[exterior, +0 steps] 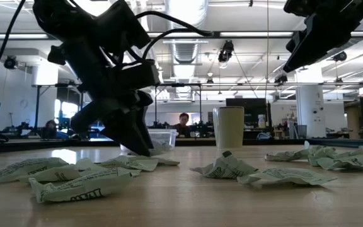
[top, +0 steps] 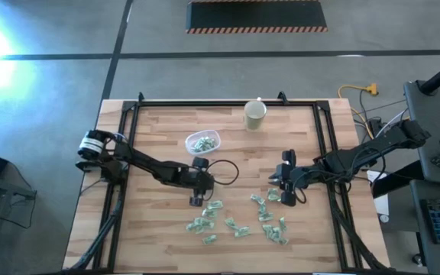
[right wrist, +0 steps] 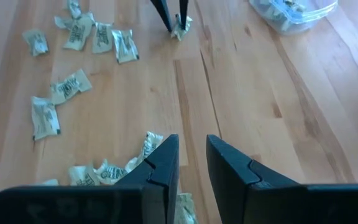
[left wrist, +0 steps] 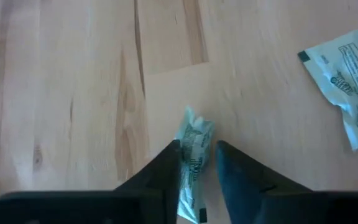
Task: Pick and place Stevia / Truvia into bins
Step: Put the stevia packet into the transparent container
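The jaws of the left gripper (left wrist: 197, 163) were closing on a single green-and-white sachet (left wrist: 194, 155), which stood on edge between the two dark fingers with its tip against the wooden table (top: 159, 237). Seen from above, that left gripper (top: 197, 198) was low over the boards near the table's middle, just beside the nearest of the scattered sachets (top: 214, 206) and a little in front of the clear tub (top: 203, 141), which already held several packets. The beige cup (top: 254, 115) stood upright farther back, apart from the tub. The rest of the loose sachets (top: 239, 229) lay strewn across the front of the table between the two arms. To the right, the right gripper (top: 288, 197) hovered above the boards with its jaws slightly apart and nothing between them, close to a small cluster of packets (top: 264, 206). From table height, the left gripper (exterior: 138, 148) reached down to the surface in front of the tub (exterior: 162, 139), and crumpled sachets (exterior: 225, 167) lay in the foreground.
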{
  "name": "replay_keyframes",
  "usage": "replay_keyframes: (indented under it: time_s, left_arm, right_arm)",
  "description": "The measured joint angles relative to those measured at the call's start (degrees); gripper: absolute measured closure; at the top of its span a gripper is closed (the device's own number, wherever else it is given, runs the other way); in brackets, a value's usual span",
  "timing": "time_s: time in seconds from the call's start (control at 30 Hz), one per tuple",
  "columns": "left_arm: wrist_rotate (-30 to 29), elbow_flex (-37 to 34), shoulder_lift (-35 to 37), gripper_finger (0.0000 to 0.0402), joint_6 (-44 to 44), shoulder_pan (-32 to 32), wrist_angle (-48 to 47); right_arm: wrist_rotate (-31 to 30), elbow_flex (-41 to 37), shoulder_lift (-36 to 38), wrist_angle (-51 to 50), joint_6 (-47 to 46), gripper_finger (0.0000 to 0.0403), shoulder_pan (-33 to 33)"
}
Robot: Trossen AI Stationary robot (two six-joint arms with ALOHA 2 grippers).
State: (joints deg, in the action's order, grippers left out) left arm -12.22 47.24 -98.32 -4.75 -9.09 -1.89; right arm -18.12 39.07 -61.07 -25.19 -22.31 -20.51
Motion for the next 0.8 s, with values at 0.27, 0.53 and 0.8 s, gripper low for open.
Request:
replay_keyframes:
  time_s: [0.27, 0.53, 0.8]
  left_arm:
    - [0.0, 0.0, 0.1, 0.0398, -0.2, 0.1, -0.2]
    - [-11.3, 1.3, 1.6, 0.0401, -0.7, 0.1, -0.1]
    - [-30.9, 1.2, 8.0, 0.0401, -2.3, 0.5, -0.4]
  right_arm:
    - [0.0, 0.0, 0.0, 0.1, 0.0, 0.0330, 0.0]
    - [0.0, 0.0, 0.0, 0.1, 0.3, 0.0330, 0.0]
    - [0.0, 0.0, -0.1, 0.3, 0.5, 0.0339, 0.0]
